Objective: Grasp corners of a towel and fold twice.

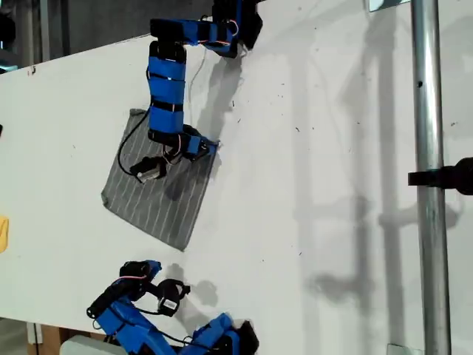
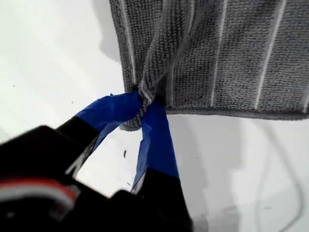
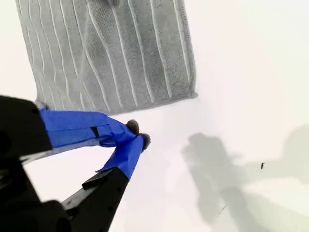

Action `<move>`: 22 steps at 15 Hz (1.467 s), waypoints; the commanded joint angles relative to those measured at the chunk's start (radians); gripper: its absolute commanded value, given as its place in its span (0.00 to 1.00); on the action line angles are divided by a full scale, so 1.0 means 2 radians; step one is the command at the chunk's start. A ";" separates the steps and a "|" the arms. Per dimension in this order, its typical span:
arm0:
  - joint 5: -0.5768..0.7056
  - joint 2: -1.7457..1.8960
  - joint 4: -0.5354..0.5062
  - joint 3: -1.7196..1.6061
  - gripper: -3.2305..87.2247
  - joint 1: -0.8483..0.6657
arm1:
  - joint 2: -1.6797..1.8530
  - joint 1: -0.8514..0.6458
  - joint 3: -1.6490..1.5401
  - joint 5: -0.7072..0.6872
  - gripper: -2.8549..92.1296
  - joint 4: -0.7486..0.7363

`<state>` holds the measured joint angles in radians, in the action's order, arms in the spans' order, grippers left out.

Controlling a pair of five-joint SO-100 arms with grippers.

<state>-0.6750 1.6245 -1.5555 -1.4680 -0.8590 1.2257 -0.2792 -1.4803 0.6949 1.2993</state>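
Note:
The grey striped towel (image 1: 164, 211) lies flat on the white table (image 1: 318, 148), towards the exterior view's left. My first gripper (image 1: 210, 146) reaches down from the far arm and is shut on the towel's corner (image 2: 143, 99) nearest the exterior view's right. The cloth bunches into a ridge between its blue fingertips (image 2: 155, 121). My second gripper (image 1: 177, 290) hovers over bare table near the front edge, a short way off the towel's nearest corner (image 3: 192, 93). Its blue fingers (image 3: 126, 150) meet at the tips with nothing between them.
A metal pole (image 1: 429, 185) with a black clamp (image 1: 452, 176) stands upright at the exterior view's right. A small yellow object (image 1: 3, 234) sits at that view's left edge. Arm shadows fall across the table's middle.

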 commanded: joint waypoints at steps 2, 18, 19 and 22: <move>-0.027 0.065 -0.021 0.028 0.01 0.079 | 0.087 0.020 -0.020 0.025 0.03 0.004; 0.045 -0.195 0.049 0.096 0.29 0.051 | 0.100 0.023 -0.003 0.028 0.03 -0.008; 0.045 -0.218 0.049 0.102 0.29 0.050 | 0.107 0.023 -0.005 0.028 0.03 -0.008; 0.048 -0.272 0.042 0.129 0.29 0.028 | 0.120 0.025 -0.005 0.028 0.03 -0.008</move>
<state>-0.5875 1.0799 -1.4634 -1.2747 -0.7670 1.3852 -0.2470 -1.5278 0.7394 1.2931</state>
